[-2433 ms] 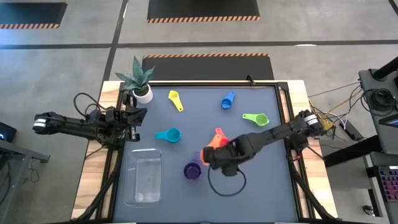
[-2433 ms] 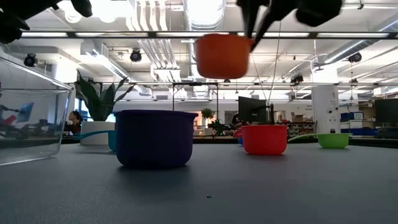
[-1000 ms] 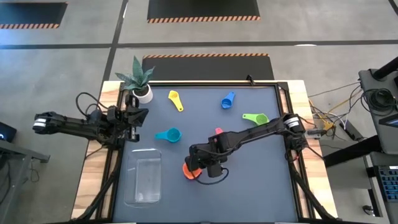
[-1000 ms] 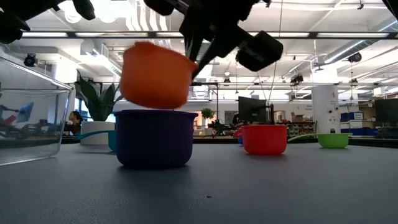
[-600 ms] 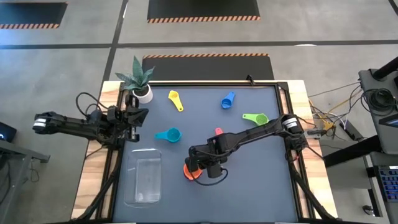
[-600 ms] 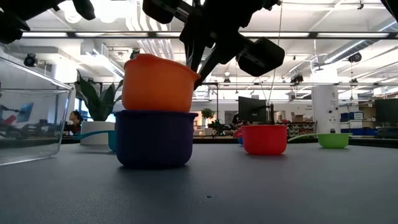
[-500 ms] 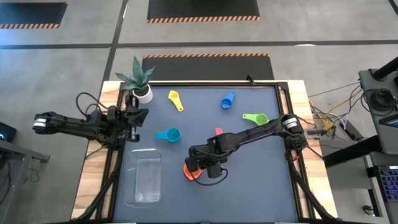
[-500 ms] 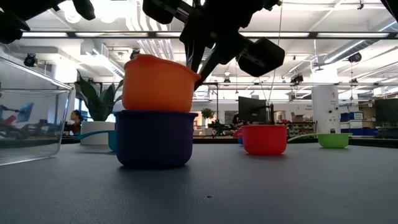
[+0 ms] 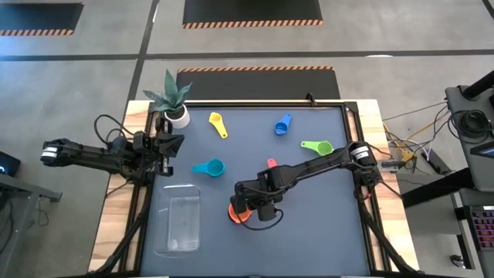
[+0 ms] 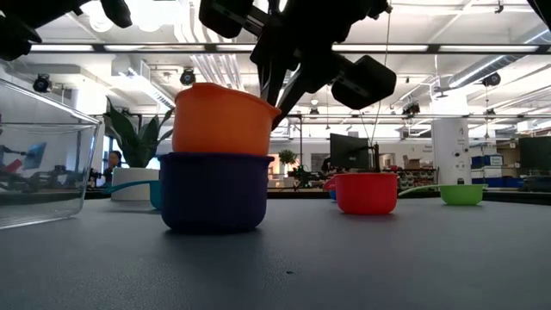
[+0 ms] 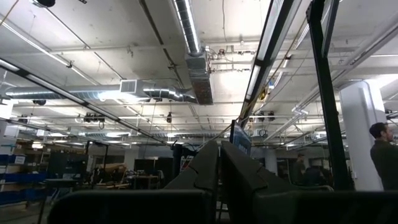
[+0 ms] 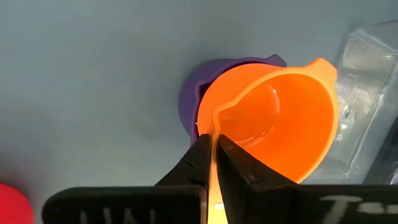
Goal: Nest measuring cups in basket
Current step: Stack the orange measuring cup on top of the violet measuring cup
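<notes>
Dark tabletop [image 9: 324, 224] | right end effector [image 12: 213, 155] clamped on orange cup [image 10: 222, 119] handle, cup in purple cup [image 10: 215, 191]

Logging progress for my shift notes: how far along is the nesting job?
Early. The right gripper, shut on the orange cup, is seating it in the purple cup. The basket holds nothing; the teal, red, green, blue and yellow cups lie loose. The left gripper waits, shut.

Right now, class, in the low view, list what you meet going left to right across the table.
Basket → plant pot → orange cup sitting in the purple cup → red cup → green cup.
</notes>
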Tool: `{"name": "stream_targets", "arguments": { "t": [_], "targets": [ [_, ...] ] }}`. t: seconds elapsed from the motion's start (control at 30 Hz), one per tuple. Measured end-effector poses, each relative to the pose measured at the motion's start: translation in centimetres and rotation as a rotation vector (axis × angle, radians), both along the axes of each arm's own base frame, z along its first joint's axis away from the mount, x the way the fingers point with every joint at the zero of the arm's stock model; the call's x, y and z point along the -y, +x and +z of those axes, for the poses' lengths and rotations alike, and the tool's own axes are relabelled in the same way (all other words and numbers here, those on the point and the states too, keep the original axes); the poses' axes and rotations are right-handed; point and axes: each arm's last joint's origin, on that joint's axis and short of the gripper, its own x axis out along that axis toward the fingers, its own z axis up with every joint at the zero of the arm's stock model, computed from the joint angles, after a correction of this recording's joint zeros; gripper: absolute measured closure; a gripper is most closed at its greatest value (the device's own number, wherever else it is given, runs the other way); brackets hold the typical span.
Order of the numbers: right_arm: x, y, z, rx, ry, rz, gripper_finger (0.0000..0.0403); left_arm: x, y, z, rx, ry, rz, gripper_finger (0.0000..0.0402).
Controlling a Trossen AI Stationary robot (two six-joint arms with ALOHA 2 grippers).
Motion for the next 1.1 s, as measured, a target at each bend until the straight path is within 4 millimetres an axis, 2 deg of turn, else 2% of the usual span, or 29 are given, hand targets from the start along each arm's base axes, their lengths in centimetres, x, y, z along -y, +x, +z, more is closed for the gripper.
{"name": "stream_targets", "arguments": {
  "t": [1.1],
  "targets": [
    [-0.3, 0.08, -0.25, 0.017, 0.027, 0.018, 0.0394, 0.0, 0.0, 0.01, 0.001, 0.0, 0.0, 0.0402]
  ]
}}
